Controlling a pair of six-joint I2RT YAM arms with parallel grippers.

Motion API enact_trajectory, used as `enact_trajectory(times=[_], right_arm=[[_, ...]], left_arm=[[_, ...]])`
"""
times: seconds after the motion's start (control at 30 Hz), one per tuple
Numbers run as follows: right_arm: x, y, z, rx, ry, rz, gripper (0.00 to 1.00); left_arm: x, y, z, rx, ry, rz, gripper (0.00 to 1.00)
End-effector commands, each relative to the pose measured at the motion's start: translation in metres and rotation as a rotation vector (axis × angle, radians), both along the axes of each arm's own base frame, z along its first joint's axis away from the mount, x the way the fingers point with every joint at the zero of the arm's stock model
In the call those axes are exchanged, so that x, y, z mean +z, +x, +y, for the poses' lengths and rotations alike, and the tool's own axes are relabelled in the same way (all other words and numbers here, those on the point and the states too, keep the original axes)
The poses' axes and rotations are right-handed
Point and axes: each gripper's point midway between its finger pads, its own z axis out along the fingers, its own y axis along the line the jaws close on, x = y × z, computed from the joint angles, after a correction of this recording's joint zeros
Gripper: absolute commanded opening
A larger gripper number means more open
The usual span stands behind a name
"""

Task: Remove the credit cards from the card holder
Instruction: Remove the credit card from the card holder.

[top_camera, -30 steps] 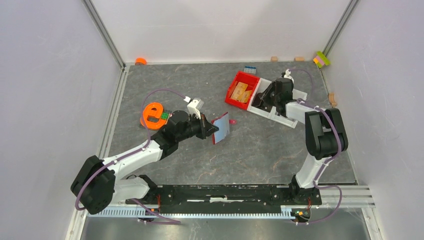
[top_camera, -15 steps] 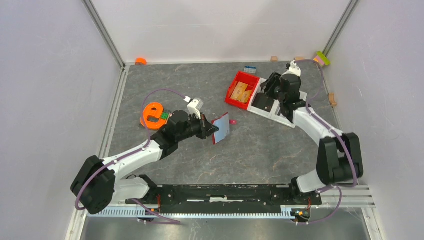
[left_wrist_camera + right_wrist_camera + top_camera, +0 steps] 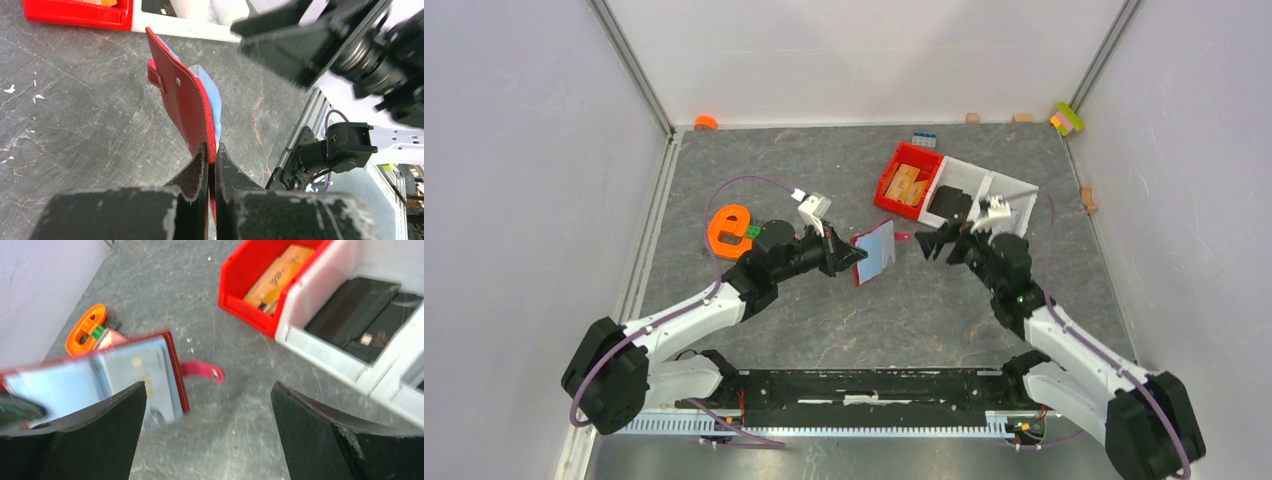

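Note:
The dark red card holder (image 3: 858, 271) is held up off the table, open, with its strap (image 3: 202, 371) hanging loose. My left gripper (image 3: 849, 258) is shut on the holder's lower edge (image 3: 182, 100). Light blue credit cards (image 3: 131, 374) sit in its inner pockets, and their edge (image 3: 214, 96) shows behind the red cover. My right gripper (image 3: 939, 243) hovers just to the right of the holder with its jaws wide apart and nothing between them (image 3: 209, 385). Its left finger (image 3: 100, 430) is close below the cards without touching them.
A bright red bin (image 3: 892, 203) with tan wooden pieces stands at the back, joined to a white tray (image 3: 996, 183) that holds dark flat items (image 3: 360, 310). An orange object (image 3: 729, 228) lies behind the left arm. Small blocks (image 3: 923, 140) lie by the back wall.
My right arm has swung from the white tray down towards the card holder and its jaws have opened wide. The left gripper, with the holder, has shifted slightly right.

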Motion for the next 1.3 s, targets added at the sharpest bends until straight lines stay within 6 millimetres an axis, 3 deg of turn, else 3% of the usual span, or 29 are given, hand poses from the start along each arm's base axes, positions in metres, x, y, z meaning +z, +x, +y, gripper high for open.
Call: enact_trajectory(times=[0.0, 0.13, 0.33, 0.6, 0.97, 1.27], right_arm=[[0.006, -0.025, -0.002, 0.030, 0.149, -0.207, 0.98], [0.006, -0.034, 0.007, 0.105, 0.151, -0.262, 0.98], [0.025, -0.049, 0.021, 0.219, 0.191, -0.334, 0.98], [0.037, -0.056, 0.044, 0.347, 0.247, -0.277, 0.98], [0.064, -0.079, 0.055, 0.470, 0.379, -0.331, 0.98], [0.075, -0.090, 0.050, 0.486, 0.458, -0.363, 0.98]], left_arm=[[0.031, -0.001, -0.001, -0.011, -0.072, -0.093, 0.02], [0.044, -0.009, 0.000, -0.043, -0.110, -0.140, 0.02], [0.063, -0.023, -0.001, -0.097, -0.191, -0.203, 0.02], [0.086, -0.035, 0.009, -0.093, -0.282, -0.283, 0.02], [0.116, -0.061, 0.018, -0.152, -0.433, -0.393, 0.03], [0.128, -0.083, 0.010, -0.299, -0.515, -0.406, 0.03]])
